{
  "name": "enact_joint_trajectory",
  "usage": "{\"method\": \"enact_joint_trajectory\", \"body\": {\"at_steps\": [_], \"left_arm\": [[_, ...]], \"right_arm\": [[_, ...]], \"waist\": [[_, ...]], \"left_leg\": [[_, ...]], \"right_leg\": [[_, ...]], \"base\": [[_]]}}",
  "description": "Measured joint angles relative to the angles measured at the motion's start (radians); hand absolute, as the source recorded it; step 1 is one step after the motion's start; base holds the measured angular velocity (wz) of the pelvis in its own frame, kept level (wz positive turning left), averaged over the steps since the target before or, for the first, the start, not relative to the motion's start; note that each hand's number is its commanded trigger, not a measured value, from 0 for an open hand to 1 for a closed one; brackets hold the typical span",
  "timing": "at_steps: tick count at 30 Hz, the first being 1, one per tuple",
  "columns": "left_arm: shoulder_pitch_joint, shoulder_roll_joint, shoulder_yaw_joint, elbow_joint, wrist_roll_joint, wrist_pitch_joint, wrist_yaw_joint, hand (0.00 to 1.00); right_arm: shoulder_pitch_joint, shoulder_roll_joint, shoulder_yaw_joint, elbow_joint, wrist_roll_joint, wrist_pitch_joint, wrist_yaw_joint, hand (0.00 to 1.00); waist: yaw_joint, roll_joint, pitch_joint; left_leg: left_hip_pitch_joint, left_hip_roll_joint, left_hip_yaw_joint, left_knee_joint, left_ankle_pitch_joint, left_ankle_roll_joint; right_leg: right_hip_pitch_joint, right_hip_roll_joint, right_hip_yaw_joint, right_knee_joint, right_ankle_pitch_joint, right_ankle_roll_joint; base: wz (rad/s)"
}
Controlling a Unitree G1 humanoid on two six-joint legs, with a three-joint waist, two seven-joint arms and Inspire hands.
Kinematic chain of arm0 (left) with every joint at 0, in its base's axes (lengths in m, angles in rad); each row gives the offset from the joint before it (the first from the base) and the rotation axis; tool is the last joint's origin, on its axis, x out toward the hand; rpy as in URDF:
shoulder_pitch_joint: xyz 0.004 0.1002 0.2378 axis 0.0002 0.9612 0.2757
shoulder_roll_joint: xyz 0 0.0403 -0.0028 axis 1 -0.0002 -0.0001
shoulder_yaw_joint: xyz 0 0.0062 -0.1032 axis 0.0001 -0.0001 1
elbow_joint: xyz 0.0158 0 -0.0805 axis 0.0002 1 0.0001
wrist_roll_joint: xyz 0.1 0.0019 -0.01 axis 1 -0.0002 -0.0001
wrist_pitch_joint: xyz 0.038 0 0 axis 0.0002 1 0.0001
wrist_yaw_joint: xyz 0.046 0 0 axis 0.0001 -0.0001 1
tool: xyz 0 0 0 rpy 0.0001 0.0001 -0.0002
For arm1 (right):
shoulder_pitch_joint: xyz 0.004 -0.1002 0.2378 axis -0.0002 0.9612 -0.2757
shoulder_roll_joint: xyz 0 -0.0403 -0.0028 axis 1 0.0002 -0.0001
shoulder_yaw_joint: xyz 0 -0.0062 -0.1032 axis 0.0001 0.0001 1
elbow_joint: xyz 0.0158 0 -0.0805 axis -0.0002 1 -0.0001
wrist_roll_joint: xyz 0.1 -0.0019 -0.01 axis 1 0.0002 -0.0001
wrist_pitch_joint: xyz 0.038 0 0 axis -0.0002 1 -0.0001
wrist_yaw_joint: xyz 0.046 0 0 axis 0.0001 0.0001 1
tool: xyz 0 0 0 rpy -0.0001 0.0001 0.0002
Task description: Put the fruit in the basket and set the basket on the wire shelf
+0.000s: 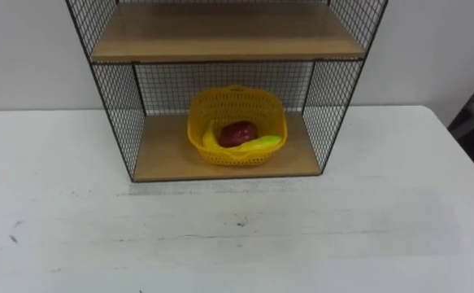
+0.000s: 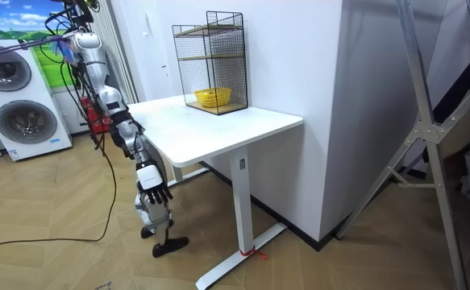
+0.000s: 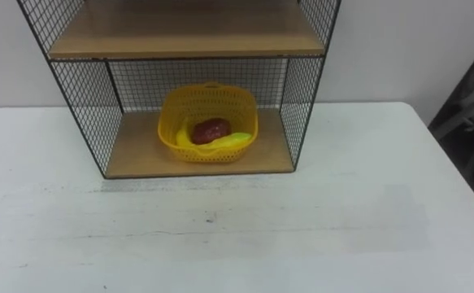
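1. The yellow basket (image 1: pixel 220 104) sits on the bottom board (image 1: pixel 165 153) of the wire shelf (image 1: pixel 121 114), near the middle and towards the back mesh.
2. Inside the basket lie a dark red fruit (image 1: pixel 238 133) and, touching it in front, a yellow-green banana (image 1: pixel 258 144).
3. The shelf stands on the white tabletop (image 1: pixel 220 236), against the wall.
4. I stand at the tabletop's edge; my right hand (image 2: pixel 153 182) hangs by my side, fingers loose and holding nothing.

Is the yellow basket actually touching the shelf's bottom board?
Touching. The left eye view shows the yellow basket sitting flat on the bottom board, its base meeting the wood with no gap.
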Motion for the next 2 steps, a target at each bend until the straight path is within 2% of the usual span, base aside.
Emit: {"method": "enact_joint_trajectory", "body": {"at_steps": [2], "left_arm": [[-0.003, -0.003, -0.006, 0.000, 0.000, 0.000, 0.000, 0.00]], "right_arm": [[0.000, 0.000, 0.006, -0.001, -0.017, 0.000, 0.010, 0.00]], "waist": [[0.002, 0.000, 0.0000]], "left_leg": [[-0.001, 0.000, 0.000, 0.000, 0.000, 0.000]], "right_leg": [[-0.001, 0.000, 0.002, 0.000, 0.000, 0.000]], "base": [[0.00]]}}
